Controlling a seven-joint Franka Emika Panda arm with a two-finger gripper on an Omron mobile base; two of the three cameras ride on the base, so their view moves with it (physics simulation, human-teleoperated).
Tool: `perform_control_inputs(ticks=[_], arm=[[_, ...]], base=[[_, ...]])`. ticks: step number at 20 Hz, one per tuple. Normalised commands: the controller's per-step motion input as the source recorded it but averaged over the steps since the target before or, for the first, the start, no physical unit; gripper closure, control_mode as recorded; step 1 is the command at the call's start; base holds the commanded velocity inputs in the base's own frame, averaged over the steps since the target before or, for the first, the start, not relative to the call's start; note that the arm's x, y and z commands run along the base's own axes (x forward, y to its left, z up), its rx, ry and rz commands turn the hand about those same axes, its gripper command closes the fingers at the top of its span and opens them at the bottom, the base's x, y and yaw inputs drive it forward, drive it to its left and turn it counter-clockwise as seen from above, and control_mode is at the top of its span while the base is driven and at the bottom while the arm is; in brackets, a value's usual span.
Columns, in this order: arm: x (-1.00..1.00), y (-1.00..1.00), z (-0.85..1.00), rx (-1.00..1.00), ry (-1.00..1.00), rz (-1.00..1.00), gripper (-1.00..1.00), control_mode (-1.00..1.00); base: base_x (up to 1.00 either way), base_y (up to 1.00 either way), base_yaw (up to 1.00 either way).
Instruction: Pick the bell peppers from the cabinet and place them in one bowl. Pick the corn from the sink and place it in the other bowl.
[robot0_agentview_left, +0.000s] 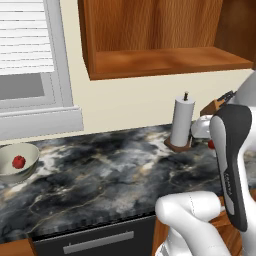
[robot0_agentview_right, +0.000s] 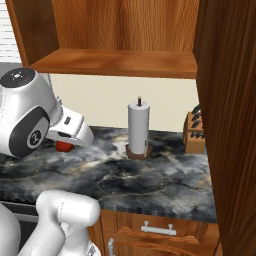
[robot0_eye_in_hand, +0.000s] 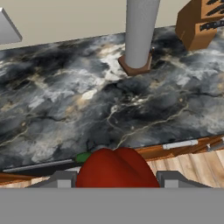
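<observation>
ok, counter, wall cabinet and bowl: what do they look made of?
Counter: polished stone, probably marble; dark slab with pale and gold veining.
Wall cabinet: reddish-brown wood, satin finish; vertical grain visible.
Bowl: pale grey-beige, slightly shiny, maybe glazed ceramic; holds a red pepper.

no legible text, labels or signs

Dark marbled counter (robot0_agentview_left: 100, 175) with a paper towel roll (robot0_agentview_left: 182, 121) standing upright on a brown base near the wall, knife block (robot0_agentview_right: 194, 132) off to its right, window blinds (robot0_agentview_left: 25, 35) far left.
</observation>
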Motion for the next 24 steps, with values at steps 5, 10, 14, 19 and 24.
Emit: perform_control_inputs(ticks=[5,10,14,19,24], arm=[[0.0,0.0,0.0,0.0,0.0,0.0,1.0,-1.0],[0.0,0.0,0.0,0.0,0.0,0.0,1.0,-1.0],[0.0,0.0,0.0,0.0,0.0,0.0,1.0,-1.0],[0.0,0.0,0.0,0.0,0.0,0.0,1.0,1.0],[0.0,0.0,0.0,0.0,0.0,0.0,1.0,1.0]], base=[[0.0,0.0,0.0],[0.0,0.0,0.0],[0.0,0.0,0.0],[-0.75,0.28,0.0],[-0.82,0.86,0.0]])
